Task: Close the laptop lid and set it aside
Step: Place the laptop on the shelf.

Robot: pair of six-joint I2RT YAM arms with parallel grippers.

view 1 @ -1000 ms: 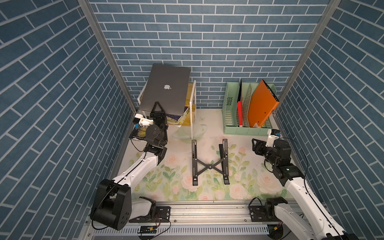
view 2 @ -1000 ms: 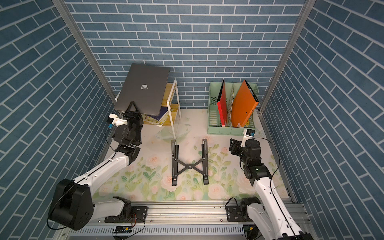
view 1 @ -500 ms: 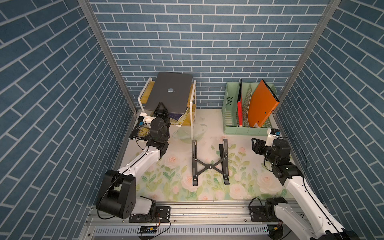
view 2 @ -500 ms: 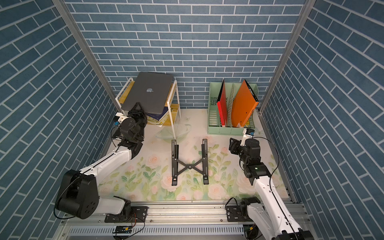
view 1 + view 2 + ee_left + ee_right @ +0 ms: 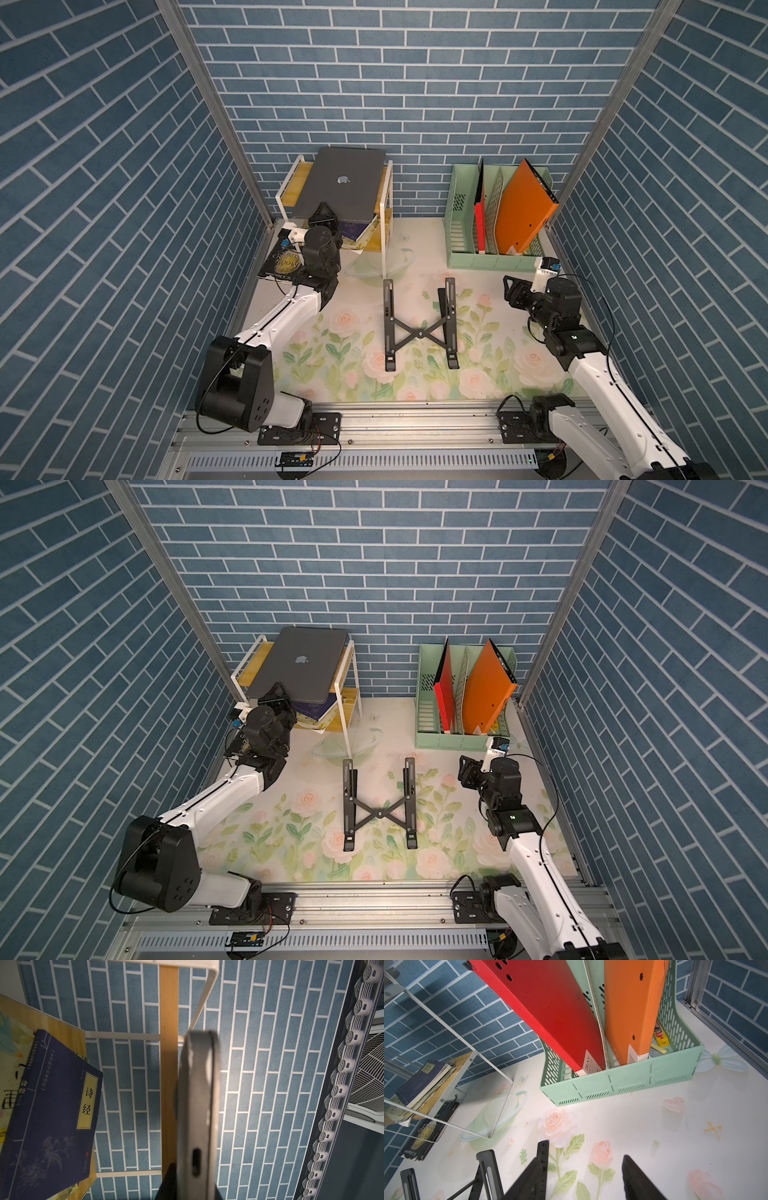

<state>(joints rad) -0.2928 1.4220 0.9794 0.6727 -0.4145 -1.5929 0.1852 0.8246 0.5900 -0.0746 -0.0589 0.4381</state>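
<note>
Evidently the job is nearly over. The left gripper (image 5: 324, 211) has its jaws drawn together on the laptop's (image 5: 340, 183) nearest edge, close to a corner. In the left wrist view one dark finger (image 5: 168, 1183) lies against the underside, and the thin grey slab runs straight away from the camera with a small port slot in its side. How firmly it is pinched I cannot tell. Just beyond the gripper the lid (image 5: 301, 675) lies flat on the base, plain grey with the pale logo uppermost and no gap at the seam, so the closing looks done. The laptop rests on top of the shelf (image 5: 301, 180), its near part overhanging toward the gripper, with books (image 5: 357, 228) just below on the lower board. That seems to be the set-aside spot. What is left, I judge, is to let go and draw the arm back without dragging the laptop off its perch. Farther out, toward the robot's right, the stand (image 5: 419, 328) lies on the mat. The right gripper (image 5: 582, 1167) hangs well apart from all of it, jaws spread with nothing between them.
</note>
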